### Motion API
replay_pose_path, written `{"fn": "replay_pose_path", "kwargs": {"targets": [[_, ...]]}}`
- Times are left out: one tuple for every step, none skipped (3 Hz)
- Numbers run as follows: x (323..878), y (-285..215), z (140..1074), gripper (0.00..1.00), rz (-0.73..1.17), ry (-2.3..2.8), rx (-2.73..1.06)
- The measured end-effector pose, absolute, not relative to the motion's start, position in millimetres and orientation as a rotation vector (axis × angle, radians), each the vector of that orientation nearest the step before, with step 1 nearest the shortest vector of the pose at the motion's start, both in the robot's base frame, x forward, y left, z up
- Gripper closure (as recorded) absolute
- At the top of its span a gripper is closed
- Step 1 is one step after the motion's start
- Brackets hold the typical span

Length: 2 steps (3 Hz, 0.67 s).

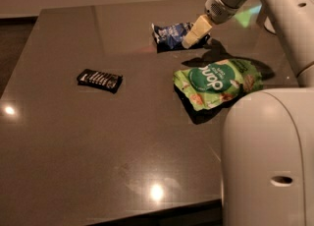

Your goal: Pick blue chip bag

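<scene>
The blue chip bag (170,34) is a small crinkled dark-blue foil bag with white markings, lying at the far middle of the dark table (73,146). My gripper (192,37) hangs from the arm coming in at the upper right. Its cream-coloured fingers reach down to the bag's right end and overlap its edge. The right part of the bag is hidden behind the fingers.
A larger green bag with a round logo (217,81) lies just in front of the gripper, to the right. A flat black bar-shaped packet (99,79) lies at the left middle. My white arm housing (267,161) fills the lower right corner.
</scene>
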<state>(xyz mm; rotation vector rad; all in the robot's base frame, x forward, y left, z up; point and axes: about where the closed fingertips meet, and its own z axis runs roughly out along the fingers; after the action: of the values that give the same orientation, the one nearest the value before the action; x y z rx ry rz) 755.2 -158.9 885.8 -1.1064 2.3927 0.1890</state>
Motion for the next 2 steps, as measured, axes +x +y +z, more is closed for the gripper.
{"fn": "replay_pose_path", "kwargs": {"targets": [[766.3,-154.2,877.6,0.0,0.203,2.403,-1.078],[775.6,-148.6,872.6,0.0,0.196,2.411,-1.057]]}}
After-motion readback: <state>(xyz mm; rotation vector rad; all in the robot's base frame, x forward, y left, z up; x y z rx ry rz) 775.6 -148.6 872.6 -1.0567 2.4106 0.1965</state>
